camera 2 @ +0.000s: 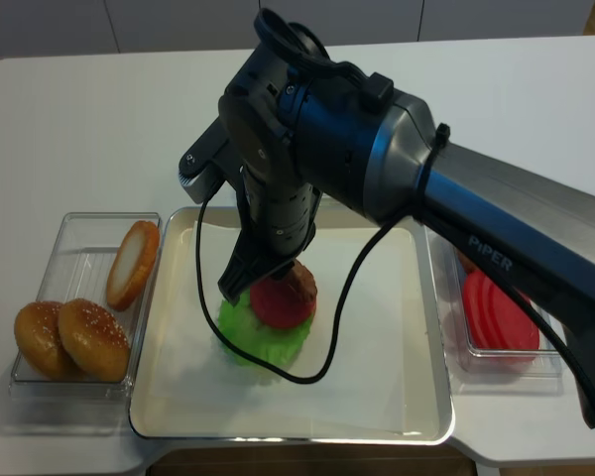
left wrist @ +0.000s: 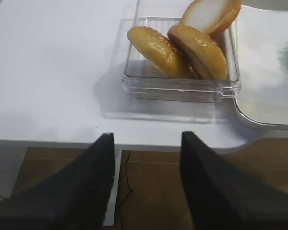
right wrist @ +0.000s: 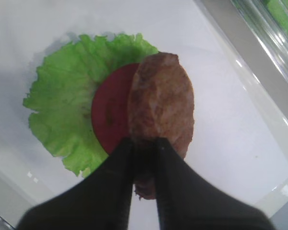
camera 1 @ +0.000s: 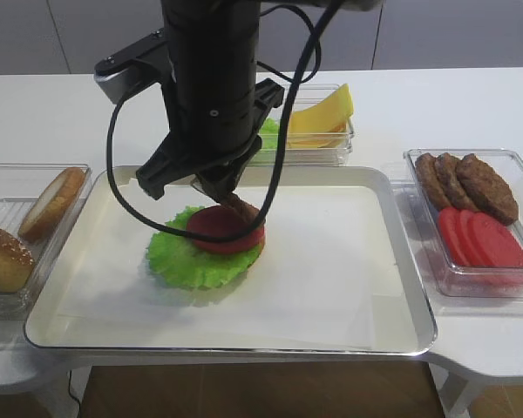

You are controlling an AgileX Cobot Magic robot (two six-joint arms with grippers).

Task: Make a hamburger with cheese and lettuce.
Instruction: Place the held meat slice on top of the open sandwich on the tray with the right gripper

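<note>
Right end effector [right wrist: 143, 143] clamping patty [right wrist: 161, 103], above hamburger [right wrist: 108, 112]

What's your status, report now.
Right gripper shut on a patty, over the hamburger. Left gripper open, off the table edge near the buns. Cheese not yet on. Nothing in the way.
</note>
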